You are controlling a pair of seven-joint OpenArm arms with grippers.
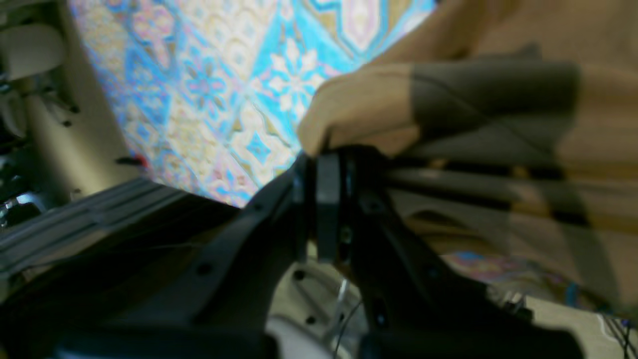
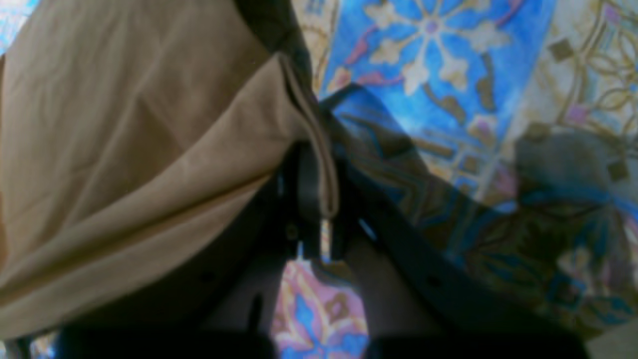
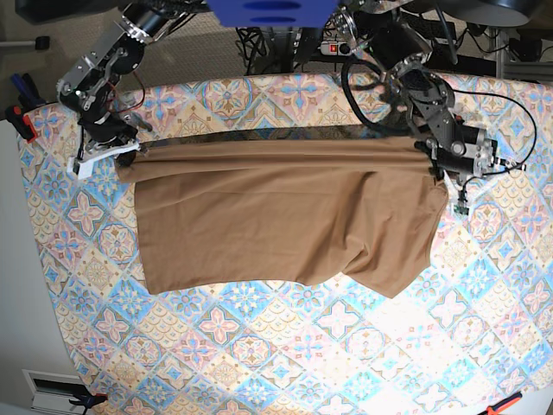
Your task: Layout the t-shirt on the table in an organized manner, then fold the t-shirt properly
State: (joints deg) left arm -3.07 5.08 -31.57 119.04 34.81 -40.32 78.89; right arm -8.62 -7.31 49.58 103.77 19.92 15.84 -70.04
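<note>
The tan-brown t-shirt (image 3: 276,216) hangs stretched by its upper edge between both grippers, and its lower part lies on the patterned table (image 3: 259,346). My left gripper (image 3: 438,161) at the base view's right is shut on a bunched bit of fabric (image 1: 364,109), its tips (image 1: 324,154) pressed together. At the base view's left, my right gripper (image 3: 130,152) is shut on the shirt's hemmed edge (image 2: 319,164), with the cloth (image 2: 124,149) draping to its right. The shirt's lower right part is folded and rumpled (image 3: 389,259).
Clamps grip the cloth at the left edge (image 3: 19,121), the bottom left (image 3: 86,399) and the bottom right (image 3: 503,404). Cables and a power strip (image 3: 333,47) lie behind the table. Bare patterned cloth (image 2: 438,60) lies below and beside the shirt.
</note>
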